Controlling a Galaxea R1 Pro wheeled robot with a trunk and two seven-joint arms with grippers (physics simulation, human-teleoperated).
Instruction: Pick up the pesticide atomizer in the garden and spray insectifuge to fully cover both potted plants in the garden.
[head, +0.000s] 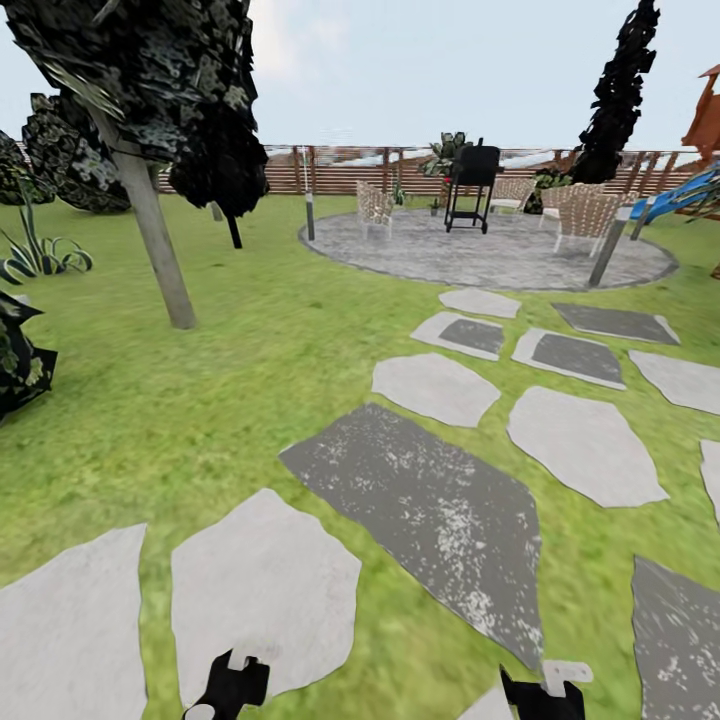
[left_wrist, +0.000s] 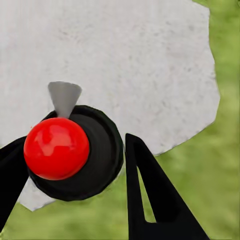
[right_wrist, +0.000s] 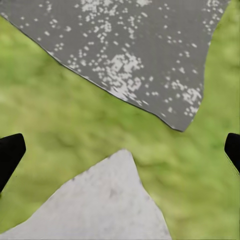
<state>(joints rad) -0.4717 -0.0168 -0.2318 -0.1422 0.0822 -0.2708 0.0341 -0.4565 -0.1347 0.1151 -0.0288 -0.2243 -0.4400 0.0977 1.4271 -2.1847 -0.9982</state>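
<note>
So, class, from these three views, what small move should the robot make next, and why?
Probably roll forward along the stepping stones towards the round patio. The pesticide atomizer, red top up, sits gripped between the left gripper fingers, while the right gripper hangs open over grass. The potted plants cannot be picked out for certain, so finding them comes before spraying.

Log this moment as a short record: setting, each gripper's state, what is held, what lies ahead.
setting: garden lawn with stepping stones
left gripper: fingers closed around the pesticide atomizer, seen from above its red top
right gripper: open, holding nothing, above grass and paving
ahead: round paved patio with a black grill, wicker chairs, brown slatted fence
near tree: leaning trunk to the left
</note>
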